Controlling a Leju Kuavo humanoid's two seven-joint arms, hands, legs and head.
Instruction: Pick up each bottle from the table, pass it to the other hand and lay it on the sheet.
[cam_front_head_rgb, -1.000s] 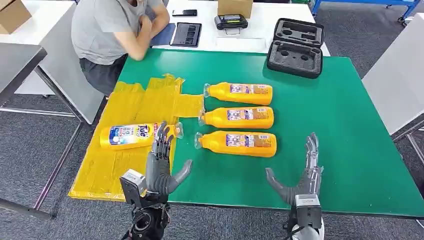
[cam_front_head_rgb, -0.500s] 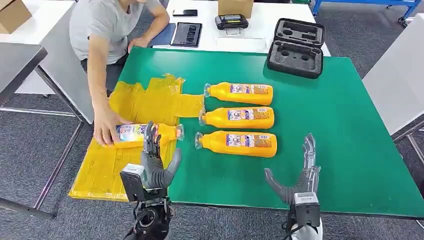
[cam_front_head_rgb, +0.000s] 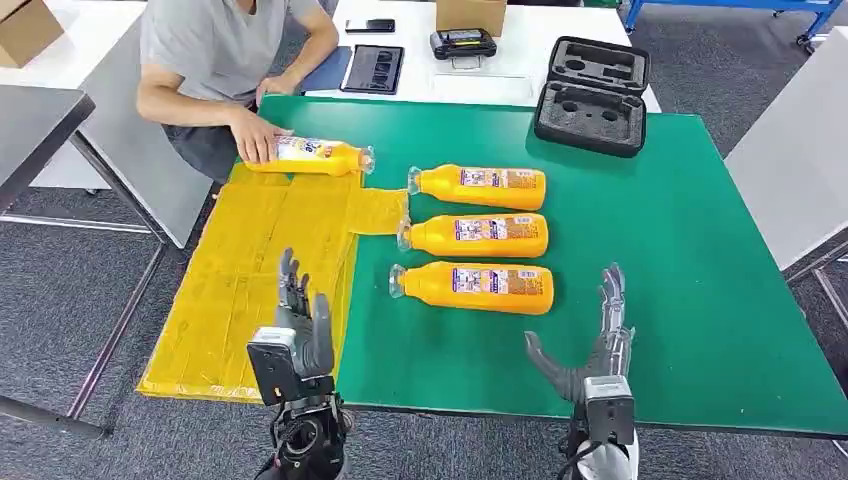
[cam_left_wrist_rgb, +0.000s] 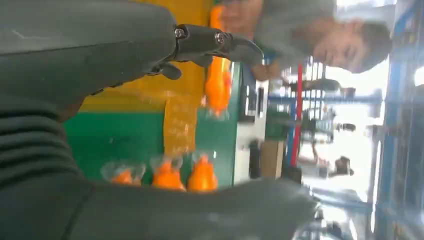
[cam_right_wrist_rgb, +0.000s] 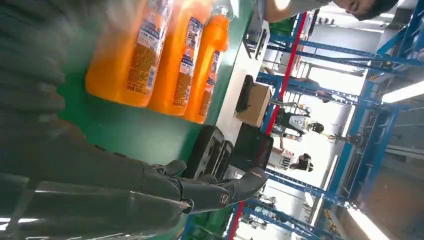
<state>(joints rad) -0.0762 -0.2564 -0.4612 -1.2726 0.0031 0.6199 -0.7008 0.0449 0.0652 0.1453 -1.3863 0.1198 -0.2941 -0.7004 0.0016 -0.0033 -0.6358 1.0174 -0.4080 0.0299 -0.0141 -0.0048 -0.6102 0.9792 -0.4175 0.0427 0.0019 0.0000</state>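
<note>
Left robot hand spread, empty, above the yellow sheet; right robot hand spread over the green worktop; three bottles lie ahead between them; a person's hand grips a fourth bottle beyond the sheet.

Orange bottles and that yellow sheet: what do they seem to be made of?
The bottles look like glossy orange plastic with printed labels and clear caps. The sheet seems to be thin yellow plastic film or taped strips: shiny, wrinkled and seamed. Neither is certain from looks.
</note>
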